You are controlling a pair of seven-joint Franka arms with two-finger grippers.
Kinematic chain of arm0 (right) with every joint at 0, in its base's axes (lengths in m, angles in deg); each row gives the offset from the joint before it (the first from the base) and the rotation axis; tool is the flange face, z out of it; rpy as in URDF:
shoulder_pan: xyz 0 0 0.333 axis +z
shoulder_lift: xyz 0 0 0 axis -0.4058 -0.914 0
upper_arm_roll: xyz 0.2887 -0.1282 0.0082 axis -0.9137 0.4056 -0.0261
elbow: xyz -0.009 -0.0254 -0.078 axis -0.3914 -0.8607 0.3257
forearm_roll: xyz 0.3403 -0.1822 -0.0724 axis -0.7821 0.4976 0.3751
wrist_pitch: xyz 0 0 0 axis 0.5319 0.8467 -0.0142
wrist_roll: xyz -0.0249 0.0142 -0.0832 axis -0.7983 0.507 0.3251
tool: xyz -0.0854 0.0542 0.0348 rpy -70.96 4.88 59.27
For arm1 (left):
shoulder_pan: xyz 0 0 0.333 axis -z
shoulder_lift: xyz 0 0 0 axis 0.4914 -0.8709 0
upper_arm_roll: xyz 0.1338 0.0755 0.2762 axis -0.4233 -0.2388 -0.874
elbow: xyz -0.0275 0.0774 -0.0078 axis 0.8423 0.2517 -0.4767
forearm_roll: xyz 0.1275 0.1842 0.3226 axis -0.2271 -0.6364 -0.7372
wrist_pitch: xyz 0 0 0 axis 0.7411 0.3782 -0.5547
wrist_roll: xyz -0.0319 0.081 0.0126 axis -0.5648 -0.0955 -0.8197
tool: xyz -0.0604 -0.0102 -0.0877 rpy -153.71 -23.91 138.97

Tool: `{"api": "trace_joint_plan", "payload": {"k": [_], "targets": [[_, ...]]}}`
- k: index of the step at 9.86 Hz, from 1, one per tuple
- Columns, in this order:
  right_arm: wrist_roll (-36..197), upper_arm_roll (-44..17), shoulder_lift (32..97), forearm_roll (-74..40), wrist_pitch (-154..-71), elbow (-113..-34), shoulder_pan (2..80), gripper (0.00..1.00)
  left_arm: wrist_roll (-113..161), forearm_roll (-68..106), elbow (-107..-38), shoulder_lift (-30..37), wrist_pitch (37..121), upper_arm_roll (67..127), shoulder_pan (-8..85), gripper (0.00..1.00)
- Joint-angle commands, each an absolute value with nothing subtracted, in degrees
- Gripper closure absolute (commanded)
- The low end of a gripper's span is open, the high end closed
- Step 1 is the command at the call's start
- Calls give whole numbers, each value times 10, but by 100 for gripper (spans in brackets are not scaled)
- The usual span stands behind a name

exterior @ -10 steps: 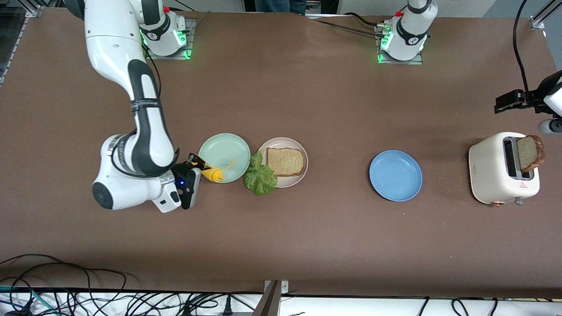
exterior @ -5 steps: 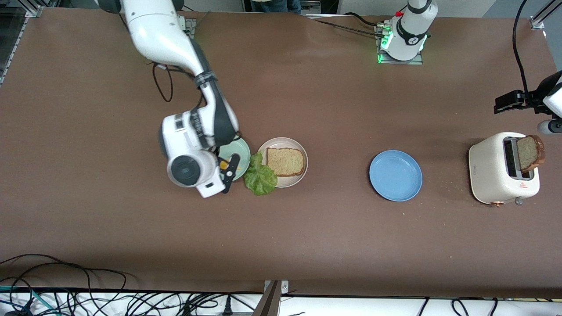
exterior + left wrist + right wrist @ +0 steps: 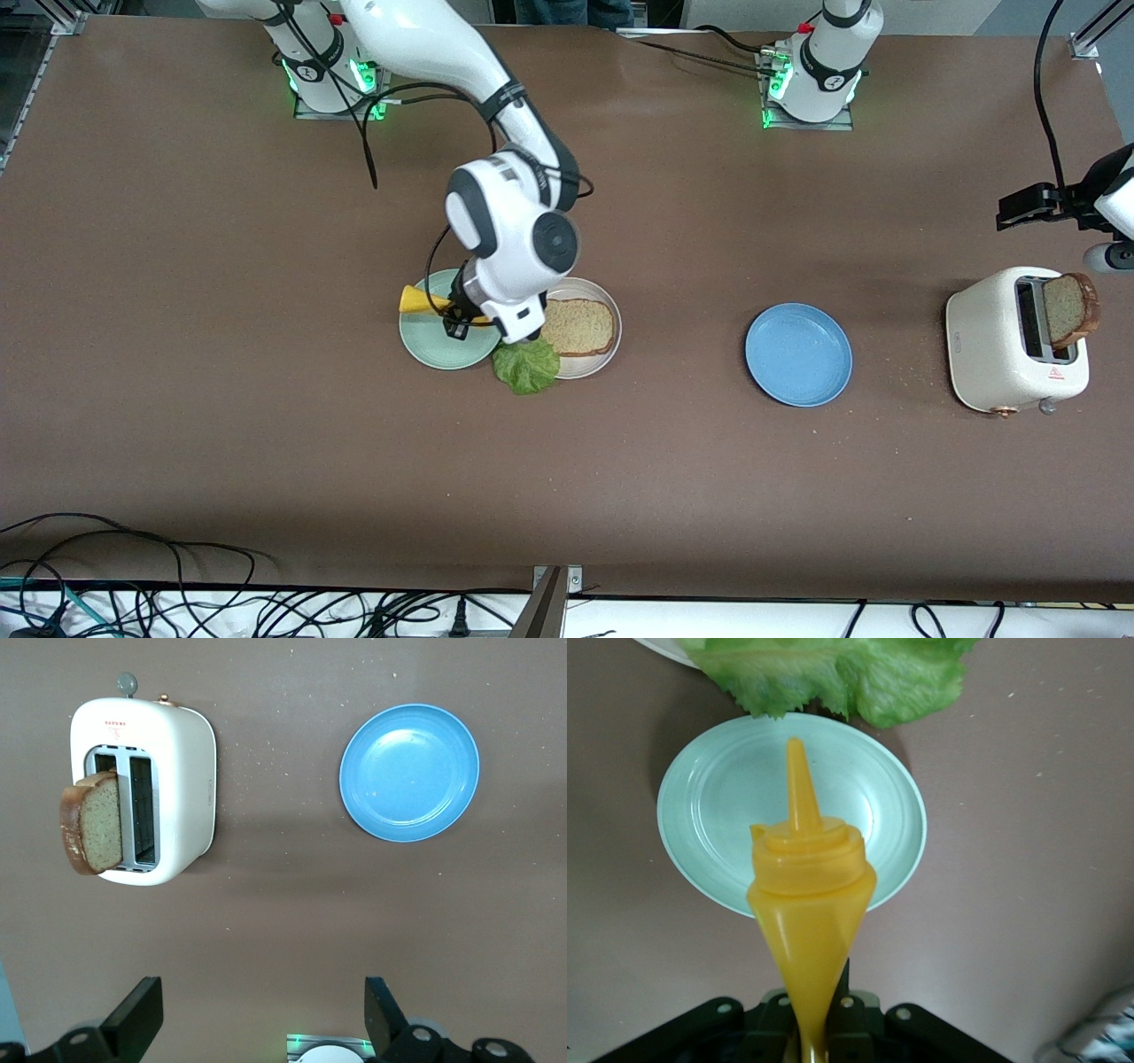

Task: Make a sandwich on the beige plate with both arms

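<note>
Just left of centre in the front view, the right gripper (image 3: 467,321) hangs over the mint-green plate (image 3: 434,350), its fingers pinched around the middle of a yellow squeeze bottle (image 3: 423,301). In the right wrist view the bottle (image 3: 808,904) points nozzle-first over that green plate (image 3: 709,815), with the lettuce leaf (image 3: 833,673) along the top edge of the frame.

The beige plate (image 3: 602,359) sits just right of the green one at mid-frame, carrying one bread slice (image 3: 578,326). The lettuce (image 3: 528,367) overlaps its lower-left rim and spills onto the table. The second bread slice (image 3: 1070,308) stands in the toaster (image 3: 988,346) at the right edge of the frame, right of the blue plate (image 3: 797,354).

The left gripper (image 3: 264,1023) waits high near the toaster, fingers spread wide and empty, at the bottom of its own wrist view.

The step in hand looks to be bringing sauce to the bread. To do it well, I judge the nozzle should travel right until it is over the slice's middle, tipped downward, clear of the lettuce so the leaf is not dragged, and the squeeze kept gentle so sauce stays inside the crust
</note>
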State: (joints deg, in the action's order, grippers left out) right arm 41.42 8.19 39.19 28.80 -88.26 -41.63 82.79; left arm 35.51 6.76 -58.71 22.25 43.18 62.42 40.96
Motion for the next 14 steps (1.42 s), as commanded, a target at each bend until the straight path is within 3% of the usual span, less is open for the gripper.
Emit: {"api": "trace_joint_plan", "payload": {"k": [1,8,12,14], "targets": [[441,93,397,329,-852,-416,851,100,363,51,-575,218,428,627,408,0],[504,150,408,337,-857,-384,884,100,363,52,-575,218,428,627,408,0],[478,156,472,50,-842,-388,755,100,362,53,-575,218,428,627,408,0],[371,155,473,-97,-839,-396,680,100,361,52,-575,218,428,627,408,0]]}}
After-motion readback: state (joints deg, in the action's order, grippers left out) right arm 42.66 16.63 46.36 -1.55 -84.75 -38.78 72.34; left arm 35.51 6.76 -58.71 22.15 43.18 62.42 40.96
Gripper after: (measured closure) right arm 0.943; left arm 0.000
